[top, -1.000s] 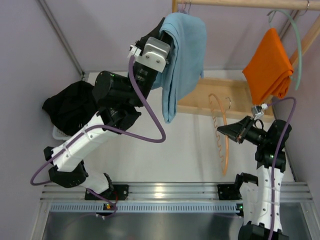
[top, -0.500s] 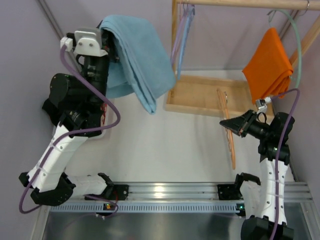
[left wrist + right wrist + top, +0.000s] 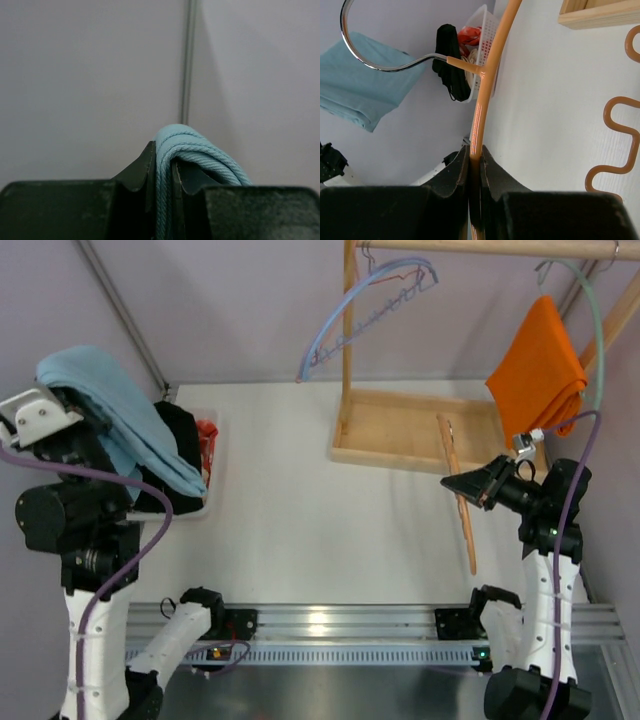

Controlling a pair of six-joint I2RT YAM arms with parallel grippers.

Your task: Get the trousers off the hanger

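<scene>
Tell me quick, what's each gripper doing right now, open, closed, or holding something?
Left gripper: closed, holding the trousers.
Right gripper: closed, holding the hanger.

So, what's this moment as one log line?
left gripper: shut on light blue trousers | right gripper: shut on orange hanger | state: trousers off hanger
</scene>
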